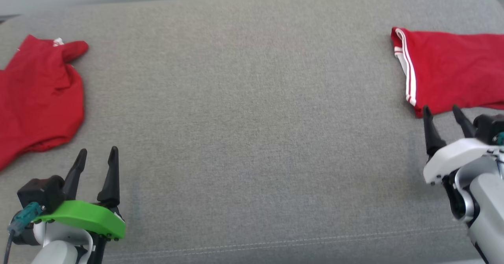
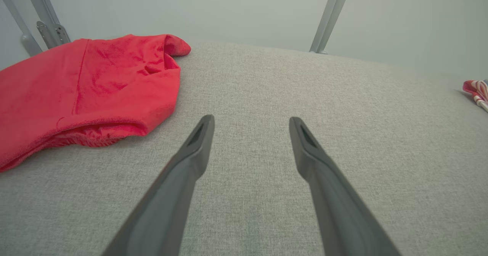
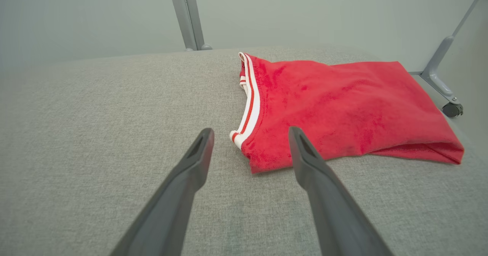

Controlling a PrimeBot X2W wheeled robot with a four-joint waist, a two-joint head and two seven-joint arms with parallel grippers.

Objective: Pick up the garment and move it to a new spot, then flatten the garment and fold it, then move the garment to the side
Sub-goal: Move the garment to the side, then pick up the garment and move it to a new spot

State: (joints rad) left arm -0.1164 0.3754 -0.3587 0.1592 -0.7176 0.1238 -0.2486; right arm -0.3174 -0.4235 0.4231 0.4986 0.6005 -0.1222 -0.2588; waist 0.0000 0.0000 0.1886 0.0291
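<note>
A plain red garment (image 1: 39,95) lies loosely bunched at the far left of the grey fabric surface (image 1: 252,98); the left wrist view has it (image 2: 87,92) ahead and to the left. A second red garment (image 1: 453,71) with white striped trim lies folded flat at the far right. My left gripper (image 1: 98,150) is open and empty, just right of the plain garment's near edge, its fingers (image 2: 251,118) over bare fabric. My right gripper (image 1: 441,108) is open too, tips at the trimmed garment's near corner (image 3: 343,111), nothing between the fingers (image 3: 250,130).
The wide middle of the grey surface lies between the two garments. Grey metal frame posts (image 3: 187,15) and a caster wheel (image 3: 452,109) stand beyond the far edge against a pale wall. A stitched seam (image 1: 275,242) runs along the near edge.
</note>
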